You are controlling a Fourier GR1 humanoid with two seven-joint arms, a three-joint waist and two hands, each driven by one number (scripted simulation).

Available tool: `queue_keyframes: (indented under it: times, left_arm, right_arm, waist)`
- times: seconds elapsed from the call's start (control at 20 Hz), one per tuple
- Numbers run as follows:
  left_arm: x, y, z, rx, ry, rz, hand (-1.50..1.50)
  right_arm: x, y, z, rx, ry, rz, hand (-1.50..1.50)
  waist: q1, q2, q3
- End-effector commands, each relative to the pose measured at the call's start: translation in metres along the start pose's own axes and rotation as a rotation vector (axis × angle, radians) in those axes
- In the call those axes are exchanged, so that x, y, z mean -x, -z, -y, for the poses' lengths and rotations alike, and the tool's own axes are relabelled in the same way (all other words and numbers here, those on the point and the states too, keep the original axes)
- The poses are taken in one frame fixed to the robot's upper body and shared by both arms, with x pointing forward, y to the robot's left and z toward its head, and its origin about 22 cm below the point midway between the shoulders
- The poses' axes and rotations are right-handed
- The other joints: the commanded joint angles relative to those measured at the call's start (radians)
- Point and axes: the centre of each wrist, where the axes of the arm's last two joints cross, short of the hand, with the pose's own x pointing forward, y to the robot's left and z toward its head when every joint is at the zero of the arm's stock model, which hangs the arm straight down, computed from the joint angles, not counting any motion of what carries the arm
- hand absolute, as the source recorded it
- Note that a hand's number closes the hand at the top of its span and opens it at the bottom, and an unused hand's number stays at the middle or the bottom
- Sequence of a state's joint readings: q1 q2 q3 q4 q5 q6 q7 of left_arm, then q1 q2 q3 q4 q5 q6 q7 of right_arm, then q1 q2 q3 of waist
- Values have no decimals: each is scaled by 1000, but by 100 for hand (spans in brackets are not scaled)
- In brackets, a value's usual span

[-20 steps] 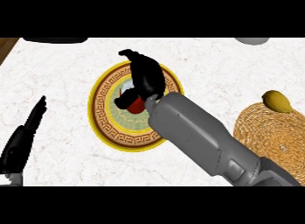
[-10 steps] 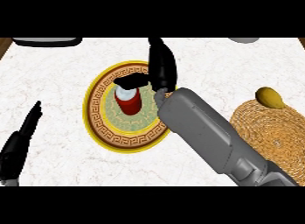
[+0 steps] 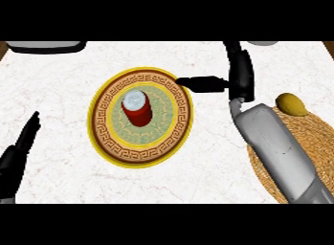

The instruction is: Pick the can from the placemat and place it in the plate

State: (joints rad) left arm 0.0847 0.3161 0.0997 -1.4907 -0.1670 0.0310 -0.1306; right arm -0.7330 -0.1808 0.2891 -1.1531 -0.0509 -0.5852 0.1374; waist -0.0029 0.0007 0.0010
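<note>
A red can with a silver top stands upright in the middle of the plate, which has a yellow rim and a brown patterned band. My right hand is open to the right of the plate, fingers straight and pointing away, thumb stretched left over the plate's upper right rim. It is apart from the can. A round woven placemat lies at the right, partly hidden under my right forearm. At the lower left edge my left hand rests open, fingers up.
A yellow lemon-like fruit sits on the placemat's upper edge. A dark-rimmed object shows at the top left and a grey one at the top right. The counter is white marble.
My right hand has let go of the can, opened, and drawn back to the right off the plate. The can now stands uncovered in the plate. The left hand has stayed still.
</note>
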Motion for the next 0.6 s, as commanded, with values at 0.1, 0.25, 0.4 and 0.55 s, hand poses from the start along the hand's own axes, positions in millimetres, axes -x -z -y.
queue_keyframes:
  times: [0.1, 0.25, 0.4, 0.55]
  left_arm:
    - [-2, -4, -1, 2, -12, 7, 0]
    - [0, 4, 7, -3, -13, 10, 0]
    - [-6, 5, 14, 0, 5, 18, 0]
    - [5, 7, 7, 18, -11, -3, 0]
  right_arm:
    - [46, -7, 73, -12, 13, 71, -150]
    - [32, 3, 88, -30, -25, 80, -150]
    - [62, 10, 135, -25, 2, 66, -150]
    - [69, -4, 159, -12, 10, 75, -150]
  waist:
    - [6, 0, 0]
    - [5, -1, -1]
    - [8, 1, -1]
    - [2, 1, -1]
